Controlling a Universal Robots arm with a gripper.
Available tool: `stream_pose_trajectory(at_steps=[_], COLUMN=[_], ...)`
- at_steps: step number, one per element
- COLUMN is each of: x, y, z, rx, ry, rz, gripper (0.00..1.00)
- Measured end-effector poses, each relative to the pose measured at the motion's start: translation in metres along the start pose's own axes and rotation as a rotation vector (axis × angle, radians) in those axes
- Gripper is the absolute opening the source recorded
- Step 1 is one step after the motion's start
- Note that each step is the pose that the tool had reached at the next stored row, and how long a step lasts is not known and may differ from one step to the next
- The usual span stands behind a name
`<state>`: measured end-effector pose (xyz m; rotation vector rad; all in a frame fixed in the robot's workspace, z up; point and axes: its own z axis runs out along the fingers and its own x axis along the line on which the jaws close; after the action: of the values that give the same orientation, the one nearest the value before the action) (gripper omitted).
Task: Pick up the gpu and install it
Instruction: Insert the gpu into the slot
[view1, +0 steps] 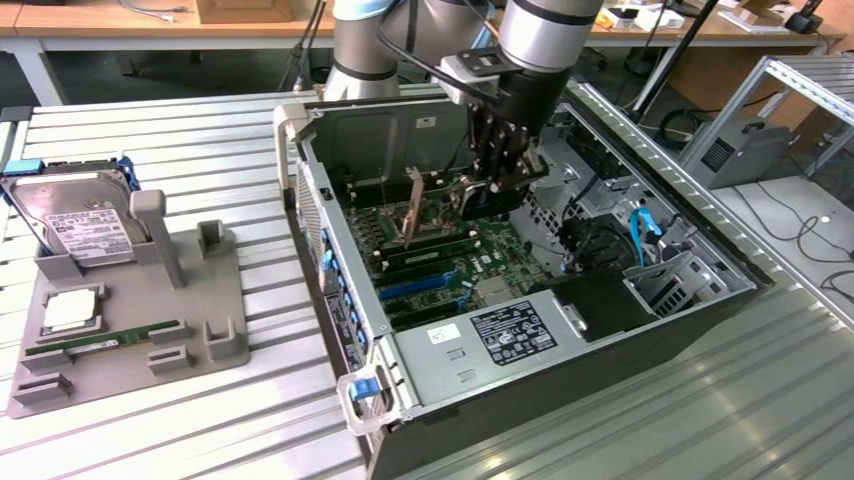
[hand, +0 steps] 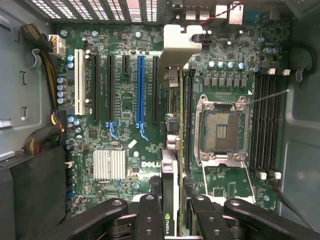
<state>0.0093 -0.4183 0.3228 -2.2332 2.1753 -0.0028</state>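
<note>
The gpu (hand: 170, 172) shows edge-on in the wrist view, a thin dark card with a green logo label near the fingers and a silvery bracket (hand: 181, 42) at its far end. My gripper (hand: 174, 216) is shut on it, one black finger on each side. The card stands upright over the motherboard (hand: 125, 150), just beside the black slot (hand: 155, 90) next to the long blue slot (hand: 141, 85). I cannot tell whether its edge touches a slot. In the exterior view my gripper (view1: 505, 178) reaches down into the open computer case (view1: 534, 340) with the gpu (view1: 491, 205) under it.
A bare CPU socket (hand: 220, 131) and memory slots (hand: 267, 120) lie beside the card. Cable bundles (hand: 42, 135) run along one case wall. Outside the case, a grey holder (view1: 200, 320) carries a hard drive (view1: 83, 225) and a green memory stick (view1: 114, 340).
</note>
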Motion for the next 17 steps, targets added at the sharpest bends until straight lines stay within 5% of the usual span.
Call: stream_pose_trajectory(at_steps=[17], x=[0.0002], y=[0.0001], z=[0.0059], rx=[0.0], ry=[0.0], rz=[0.0], gripper=[0.27])
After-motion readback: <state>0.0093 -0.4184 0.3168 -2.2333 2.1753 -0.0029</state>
